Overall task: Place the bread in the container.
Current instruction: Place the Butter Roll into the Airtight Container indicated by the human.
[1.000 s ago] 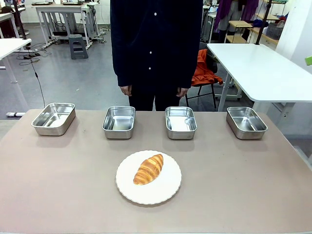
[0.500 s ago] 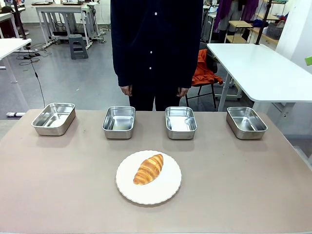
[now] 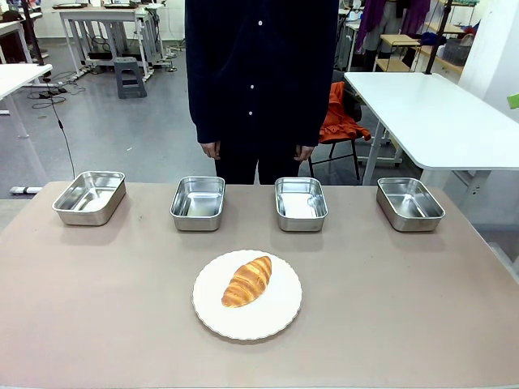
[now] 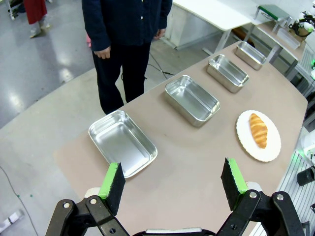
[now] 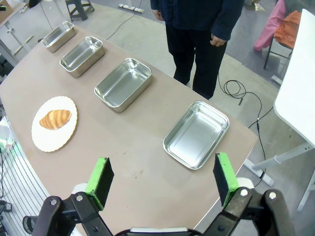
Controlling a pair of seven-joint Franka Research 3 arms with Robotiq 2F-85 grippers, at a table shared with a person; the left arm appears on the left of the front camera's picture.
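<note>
The left tool point(image 4: 172, 183), a black two-finger gripper with green pads point(image 4: 112, 179), hangs over the left end of the tan bench point(image 3: 97, 308), its jaws spread wide with nothing between them. The right tool point(image 5: 162, 179), of the same make, hangs over the right end, its jaws equally wide and empty.

Below the left tool lies the far-left tray point(image 4: 120, 142), and below the right tool the far-right tray point(image 5: 197, 133). They are the outer two of four shallow rectangular stainless-steel trays with rounded corners, set in a row along the far side of the bench. Between them sit the left-middle tray point(image 3: 198, 203) and the right-middle tray point(image 3: 300, 203). The four look alike, and the pictures do not tell which one is the container.

The golden-brown, ridged, croissant-like bread point(image 3: 247, 280) lies at a slant on a round white scalloped plate point(image 3: 272, 318). The plate is at the middle of the bench, nearer than the row and in line with the gap between the two middle trays. The bread is well apart from every tray and from both tools.

A person in a dark buttoned garment point(image 3: 259, 73) stands at the far edge behind the middle trays, with both hands hanging at the sides. Farther off to the right are a white table point(image 3: 430, 105) and an orange cloth point(image 3: 340, 117) draped on a chair.
</note>
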